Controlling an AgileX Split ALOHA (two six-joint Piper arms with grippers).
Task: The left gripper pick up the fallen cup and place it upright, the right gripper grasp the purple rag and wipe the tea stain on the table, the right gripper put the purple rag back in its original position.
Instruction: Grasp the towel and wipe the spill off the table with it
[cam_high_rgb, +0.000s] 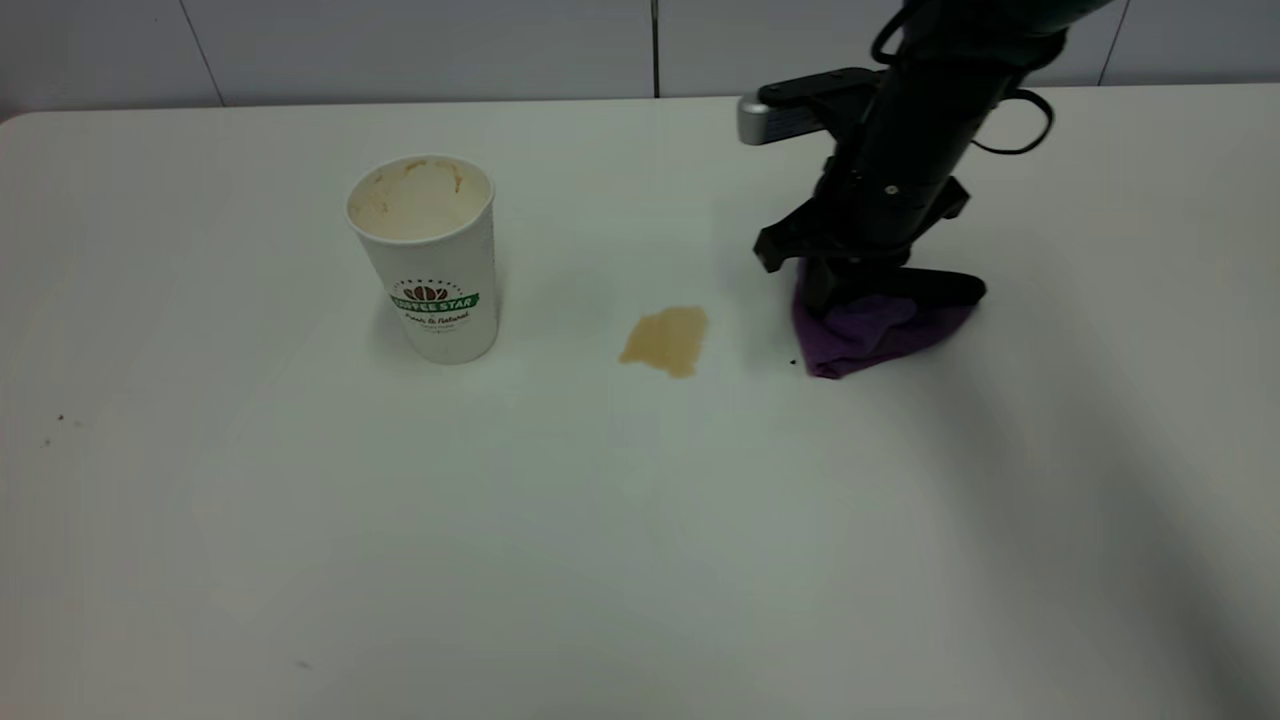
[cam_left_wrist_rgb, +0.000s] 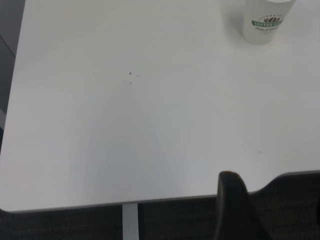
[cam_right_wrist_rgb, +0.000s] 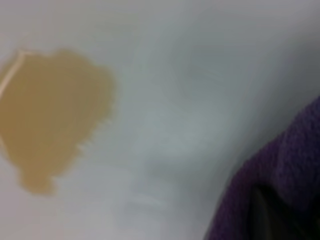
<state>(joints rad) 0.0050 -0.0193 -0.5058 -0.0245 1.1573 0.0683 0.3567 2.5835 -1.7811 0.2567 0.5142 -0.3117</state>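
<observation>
The cup (cam_high_rgb: 428, 255) stands upright on the table (cam_high_rgb: 300, 560) at the left, its tan-stained inside showing; the left wrist view has it far off (cam_left_wrist_rgb: 265, 20). The tan tea stain (cam_high_rgb: 667, 340) lies mid-table, and it fills one side of the right wrist view (cam_right_wrist_rgb: 52, 122). To its right, my right gripper (cam_high_rgb: 850, 295) points down into the bunched purple rag (cam_high_rgb: 870, 335) and is shut on it. The rag (cam_right_wrist_rgb: 285, 175) wraps around a dark finger (cam_right_wrist_rgb: 265, 215). Only one dark finger (cam_left_wrist_rgb: 232, 205) of my left gripper shows, over the table's near edge.
A grey panelled wall (cam_high_rgb: 400, 45) runs behind the table. Tiny black specks (cam_high_rgb: 60, 418) dot the left side, and one speck (cam_high_rgb: 794, 362) sits by the rag. Bare tabletop stretches between cup, stain and front edge.
</observation>
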